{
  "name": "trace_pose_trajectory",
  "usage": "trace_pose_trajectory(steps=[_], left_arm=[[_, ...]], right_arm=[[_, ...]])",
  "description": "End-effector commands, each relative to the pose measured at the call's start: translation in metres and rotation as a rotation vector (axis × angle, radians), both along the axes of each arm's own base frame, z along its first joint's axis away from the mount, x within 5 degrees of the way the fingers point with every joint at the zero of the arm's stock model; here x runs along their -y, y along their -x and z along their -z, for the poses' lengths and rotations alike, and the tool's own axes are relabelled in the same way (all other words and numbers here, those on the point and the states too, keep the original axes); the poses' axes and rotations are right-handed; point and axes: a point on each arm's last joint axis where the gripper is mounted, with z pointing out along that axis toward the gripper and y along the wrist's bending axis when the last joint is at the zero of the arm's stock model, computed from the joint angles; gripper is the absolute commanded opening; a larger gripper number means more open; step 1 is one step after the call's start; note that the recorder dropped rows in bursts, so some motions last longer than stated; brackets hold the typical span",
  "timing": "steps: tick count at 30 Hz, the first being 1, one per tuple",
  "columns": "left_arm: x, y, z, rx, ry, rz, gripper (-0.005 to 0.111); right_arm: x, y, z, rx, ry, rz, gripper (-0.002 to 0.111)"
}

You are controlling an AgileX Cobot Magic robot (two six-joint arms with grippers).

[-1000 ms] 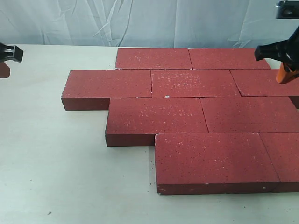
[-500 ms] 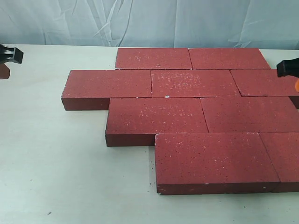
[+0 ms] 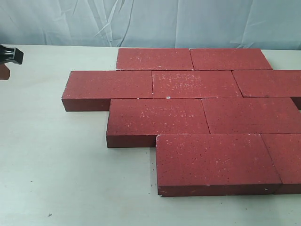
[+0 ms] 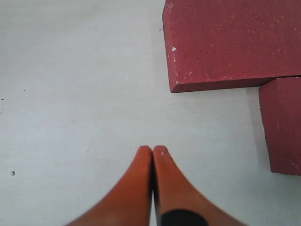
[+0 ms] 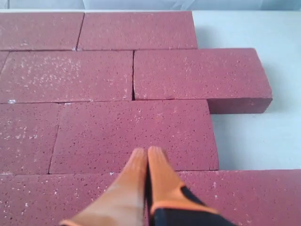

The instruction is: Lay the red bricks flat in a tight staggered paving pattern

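matte gritty pale-speckled red bricks (image 3: 188, 113), smooth matte off-white table (image 3: 56, 165), wrinkled cloth backdrop (image 3: 141, 21)

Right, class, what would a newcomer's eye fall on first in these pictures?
The red bricks, lying flat in four staggered rows across the middle and right of the pale table. Next, two orange-fingered grippers, both shut: the left gripper over bare table beside a brick corner, the right gripper over the paved patch.
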Motion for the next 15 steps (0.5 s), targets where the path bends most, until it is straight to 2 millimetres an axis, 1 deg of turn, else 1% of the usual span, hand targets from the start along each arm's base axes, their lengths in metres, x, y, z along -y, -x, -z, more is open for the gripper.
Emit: trace_pose_trajectory(steps=[1, 4, 8, 11, 15], left_arm=[[0.002, 0.001, -0.002, 0.016, 0.000, 0.005, 0.000], [0.002, 0.001, -0.002, 0.016, 0.000, 0.005, 0.000], [0.002, 0.001, -0.002, 0.016, 0.000, 0.005, 0.000], [0.002, 0.001, -0.002, 0.016, 0.000, 0.005, 0.000], [0.002, 0.001, -0.002, 0.016, 0.000, 0.005, 0.000]], right_arm=[[0.002, 0.028, 0.002, 0.122, 0.003, 0.008, -0.001], [0.003, 0.045, 0.002, 0.194, 0.000, 0.008, -0.001], [0.003, 0.061, -0.001, 0.225, -0.001, 0.008, -0.001], [0.003, 0.069, -0.004, 0.265, -0.013, 0.007, -0.001], [0.003, 0.073, -0.006, 0.289, -0.014, 0.007, -0.001]])
